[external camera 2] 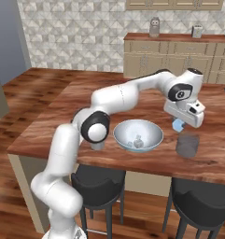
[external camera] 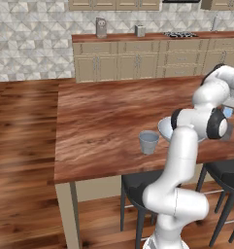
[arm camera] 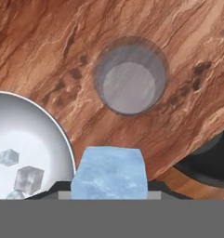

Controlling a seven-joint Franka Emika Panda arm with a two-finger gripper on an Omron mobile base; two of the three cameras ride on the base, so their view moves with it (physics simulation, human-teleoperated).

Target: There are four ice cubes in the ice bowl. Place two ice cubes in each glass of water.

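I hold one ice cube (arm camera: 108,173) between the half-closed gripper (arm camera: 108,186), with the glass of water at twelve o'clock and the ice bowl (arm camera: 62,135) at nine; I judge it light, slippery, best pinched on flat faces.

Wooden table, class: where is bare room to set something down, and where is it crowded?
Bare wood runs across the table left of and behind the near glass. It is crowded at the right: the ice bowl, the other glass beside it, and the claw holding an ice cube above them.
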